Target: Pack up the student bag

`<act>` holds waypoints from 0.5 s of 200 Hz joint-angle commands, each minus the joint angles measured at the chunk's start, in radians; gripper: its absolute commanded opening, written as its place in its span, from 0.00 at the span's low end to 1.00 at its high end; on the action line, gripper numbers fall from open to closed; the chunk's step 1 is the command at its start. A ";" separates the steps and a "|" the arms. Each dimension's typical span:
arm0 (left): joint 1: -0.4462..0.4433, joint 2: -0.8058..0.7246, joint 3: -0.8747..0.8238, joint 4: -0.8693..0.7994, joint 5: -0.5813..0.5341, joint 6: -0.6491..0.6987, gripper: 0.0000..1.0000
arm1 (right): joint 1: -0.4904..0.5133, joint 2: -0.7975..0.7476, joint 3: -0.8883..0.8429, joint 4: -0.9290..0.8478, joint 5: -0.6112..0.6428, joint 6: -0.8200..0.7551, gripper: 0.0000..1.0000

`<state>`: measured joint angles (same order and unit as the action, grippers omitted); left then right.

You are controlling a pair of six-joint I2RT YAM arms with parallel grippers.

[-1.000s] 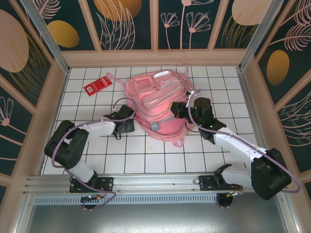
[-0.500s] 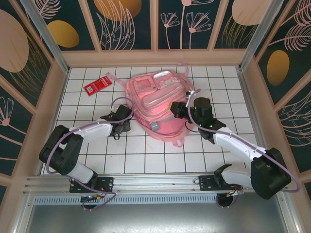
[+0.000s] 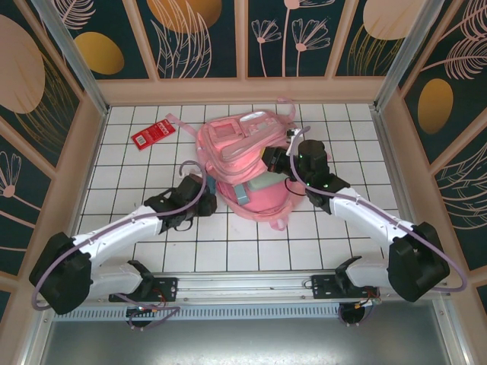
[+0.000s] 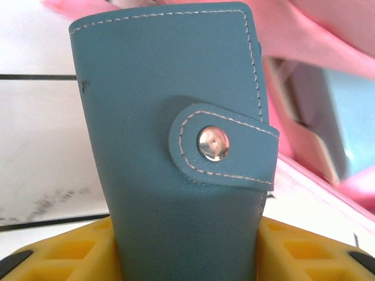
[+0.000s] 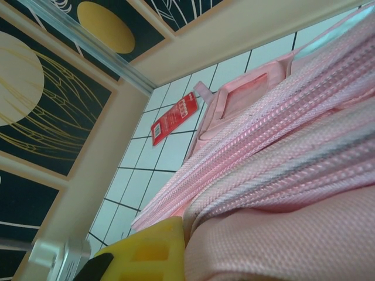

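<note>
Left gripper (image 3: 207, 196) pinches the wallet (image 4: 176, 146); right gripper (image 3: 272, 161) is clamped on the bag (image 3: 228, 141) flap. I'd hold that flap high and slide the wallet in flat

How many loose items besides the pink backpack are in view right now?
2. A red packet lies on the table's far-left tiles; a teal wallet sits between the left gripper's fingers beside the student bag. Others may be hidden inside.
</note>
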<state>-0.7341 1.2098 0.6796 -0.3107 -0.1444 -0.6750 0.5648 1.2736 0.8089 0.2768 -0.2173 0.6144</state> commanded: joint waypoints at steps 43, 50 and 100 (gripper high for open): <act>-0.223 0.016 0.037 0.055 0.051 -0.072 0.50 | 0.009 0.027 0.100 0.068 0.040 0.019 0.09; -0.243 0.034 0.053 0.070 0.055 -0.080 0.50 | 0.009 0.027 0.101 0.068 0.041 0.021 0.09; -0.335 0.206 0.210 0.138 0.041 -0.086 0.50 | 0.011 0.000 0.088 0.047 0.055 0.020 0.09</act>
<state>-1.0485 1.3540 0.7994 -0.2493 -0.0937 -0.7460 0.5678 1.3014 0.8577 0.2554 -0.1989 0.6388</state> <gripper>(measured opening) 0.504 0.090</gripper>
